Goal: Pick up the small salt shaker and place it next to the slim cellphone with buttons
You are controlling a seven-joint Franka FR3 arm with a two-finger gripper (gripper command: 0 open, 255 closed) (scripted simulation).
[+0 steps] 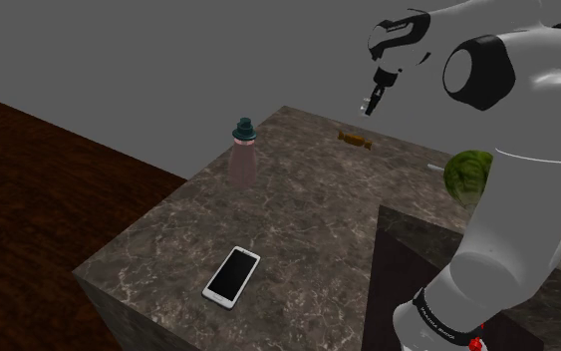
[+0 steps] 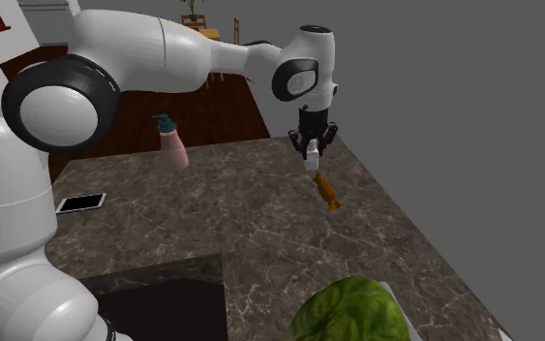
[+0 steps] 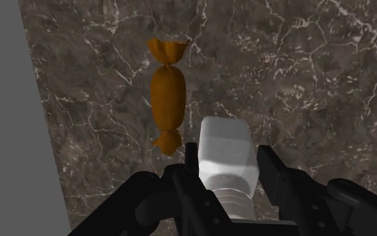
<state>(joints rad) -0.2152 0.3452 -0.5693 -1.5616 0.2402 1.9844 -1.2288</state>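
We see the end effector (image 3: 228, 153) pinching a white salt shaker (image 3: 223, 137) above the marble worktop (image 1: 308, 209), near an orange wrapped candy (image 3: 167, 94); the cellphone (image 1: 232, 276) lies well apart, at the shoulder view's near left. Brown floor (image 1: 39, 179), grey wall (image 1: 168, 60) beyond.

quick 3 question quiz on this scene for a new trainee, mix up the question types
1. True or false: the gripper is shut on the white shaker.
2. What lies on the counter just past the gripper's fingertips in the wrist view? A) a spoon B) an orange wrapped candy C) a mug
3. Short answer: which is nearer the phone, the pink bottle or the candy?

Key: 1 true; 2 B; 3 the bottle.
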